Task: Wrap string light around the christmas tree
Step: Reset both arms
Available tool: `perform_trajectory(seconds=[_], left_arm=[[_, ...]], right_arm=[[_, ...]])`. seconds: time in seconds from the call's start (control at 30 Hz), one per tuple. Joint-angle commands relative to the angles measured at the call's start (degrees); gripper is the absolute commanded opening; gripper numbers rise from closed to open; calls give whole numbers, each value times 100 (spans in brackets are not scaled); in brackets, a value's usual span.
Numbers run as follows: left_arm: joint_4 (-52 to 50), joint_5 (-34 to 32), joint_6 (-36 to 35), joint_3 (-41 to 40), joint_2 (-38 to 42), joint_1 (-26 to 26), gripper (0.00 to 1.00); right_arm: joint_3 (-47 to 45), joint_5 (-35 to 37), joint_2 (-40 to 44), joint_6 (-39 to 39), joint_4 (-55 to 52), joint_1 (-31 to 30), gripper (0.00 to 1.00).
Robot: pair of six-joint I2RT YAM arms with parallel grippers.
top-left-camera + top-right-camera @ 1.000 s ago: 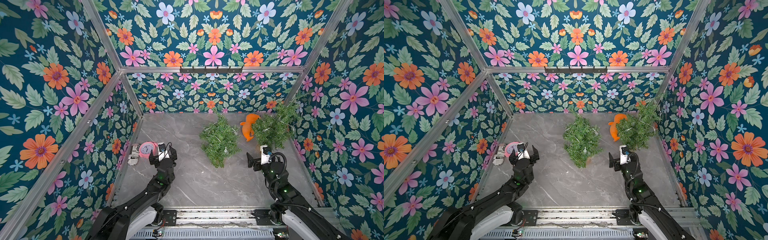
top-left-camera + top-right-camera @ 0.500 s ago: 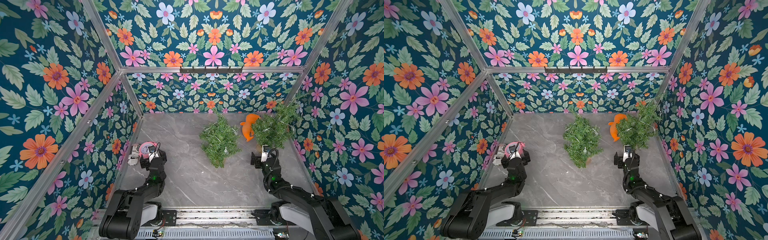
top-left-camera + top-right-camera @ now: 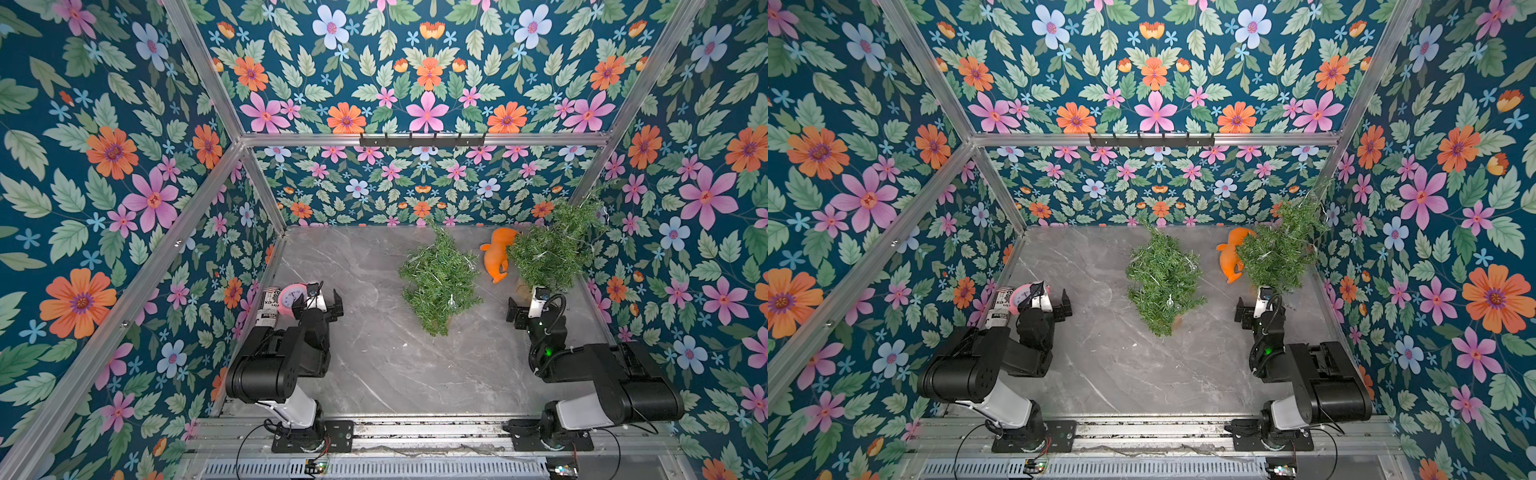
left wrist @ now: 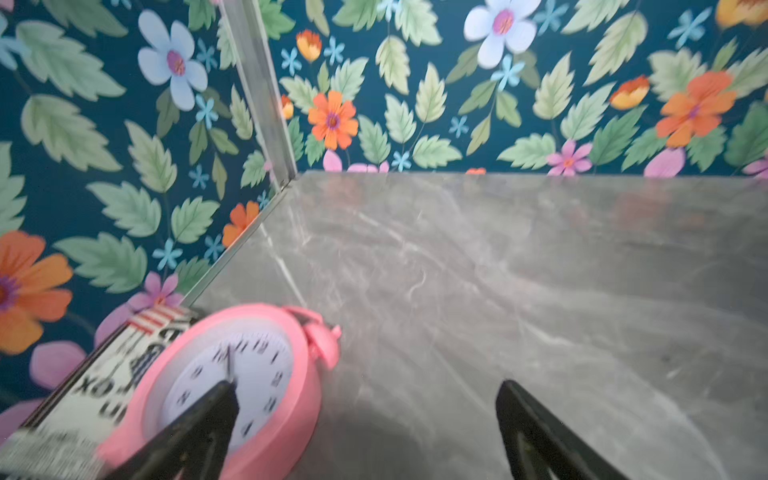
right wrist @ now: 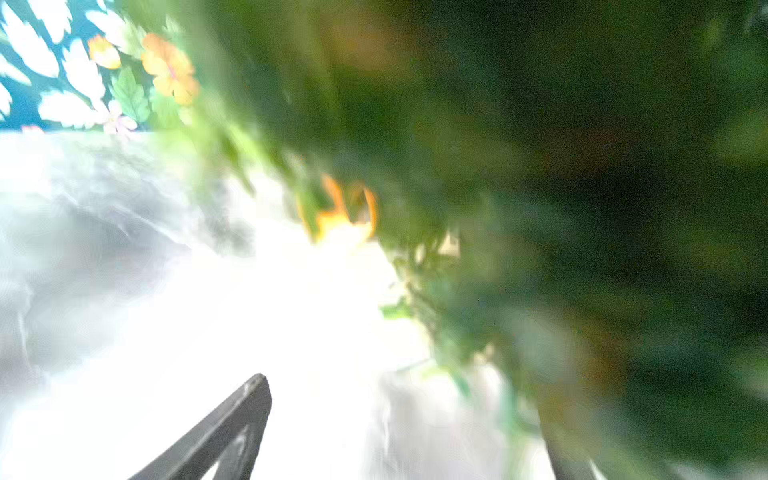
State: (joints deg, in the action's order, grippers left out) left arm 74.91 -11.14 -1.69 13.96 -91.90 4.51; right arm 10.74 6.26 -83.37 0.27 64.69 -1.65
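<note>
At the middle of the table (image 3: 374, 365), the christmas tree (image 3: 438, 282) stood base-down. Its long axis rose to a tip nearer the back wall (image 3: 415, 195), and the string light (image 3: 451, 300) threaded its branches. The left gripper (image 3: 318, 303) and the right gripper (image 3: 527, 307) gaped fully apart, both empty.

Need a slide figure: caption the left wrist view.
Left gripper open over the grey marble table, near a pink alarm clock and printed box by the floral wall.
</note>
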Motion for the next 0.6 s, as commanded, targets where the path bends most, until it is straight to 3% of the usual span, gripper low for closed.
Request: perform_trajectory(seconds=[0.0, 0.1, 0.57], left_arm=[[-228, 62, 24, 81, 29, -31, 99], [-235, 29, 44, 96, 18, -29, 100], [-256, 2, 57, 115, 5, -38, 100]], right_arm=[[297, 146, -47, 102, -257, 2, 99], [626, -198, 73, 228, -1217, 156, 99], [600, -264, 10, 205, -1052, 167, 99]])
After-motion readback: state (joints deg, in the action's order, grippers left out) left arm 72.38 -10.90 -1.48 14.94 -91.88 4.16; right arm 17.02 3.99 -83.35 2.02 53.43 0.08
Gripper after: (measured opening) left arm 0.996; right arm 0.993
